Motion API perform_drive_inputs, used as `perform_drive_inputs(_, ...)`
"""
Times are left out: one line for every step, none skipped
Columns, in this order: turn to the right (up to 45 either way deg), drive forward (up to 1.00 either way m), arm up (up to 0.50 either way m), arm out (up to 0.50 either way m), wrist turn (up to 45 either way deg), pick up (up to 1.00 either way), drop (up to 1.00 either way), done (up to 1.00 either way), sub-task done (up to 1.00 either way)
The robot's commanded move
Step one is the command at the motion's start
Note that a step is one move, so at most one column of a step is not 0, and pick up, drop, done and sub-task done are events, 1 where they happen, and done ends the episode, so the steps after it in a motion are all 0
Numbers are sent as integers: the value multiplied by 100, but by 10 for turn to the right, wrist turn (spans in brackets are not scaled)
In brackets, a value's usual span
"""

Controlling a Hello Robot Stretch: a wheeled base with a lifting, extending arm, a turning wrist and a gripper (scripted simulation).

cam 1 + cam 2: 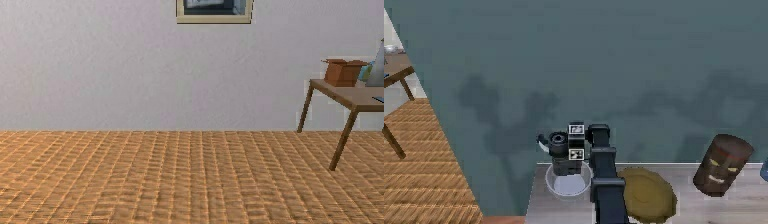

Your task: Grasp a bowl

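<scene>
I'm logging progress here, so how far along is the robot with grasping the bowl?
Done: the arm reaches out over the grey tabletop to the pale round bowl. In hand: the gripper sits at the bowl, which rests on the tabletop; I cannot tell whether it touches or holds it. Left: a sure grasp, shown by the bowl hanging clear of the surface.

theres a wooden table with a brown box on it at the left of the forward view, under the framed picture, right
Not quite. The wooden table with the brown box on it stands at the right edge of the forward view, not the left, off to the right of the framed picture on the wall rather than under it.
</scene>
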Motion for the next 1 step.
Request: perform_drive_inputs(0,0,-30,0,0,0,0,0,0)
